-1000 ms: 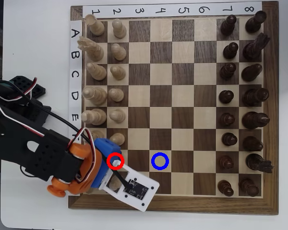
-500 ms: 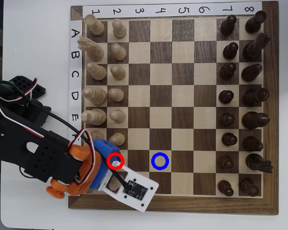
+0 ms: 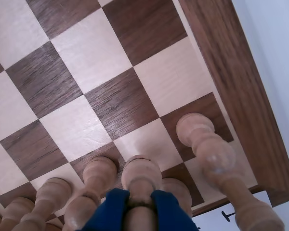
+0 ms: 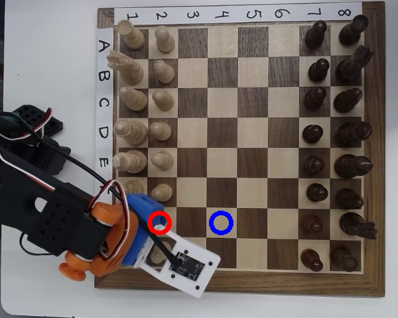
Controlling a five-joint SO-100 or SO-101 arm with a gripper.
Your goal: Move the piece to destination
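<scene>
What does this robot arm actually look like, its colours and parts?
In the overhead view the arm is mostly black plastic, with perforated black housings and loose red, white and black cables. Near the end come orange parts, then a blue gripper carrying a white plate with a small dark circuit board. The wrist view shows two blue fingers.

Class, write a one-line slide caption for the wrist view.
Blue gripper closed around a pale pawn just above the chessboard.
</scene>
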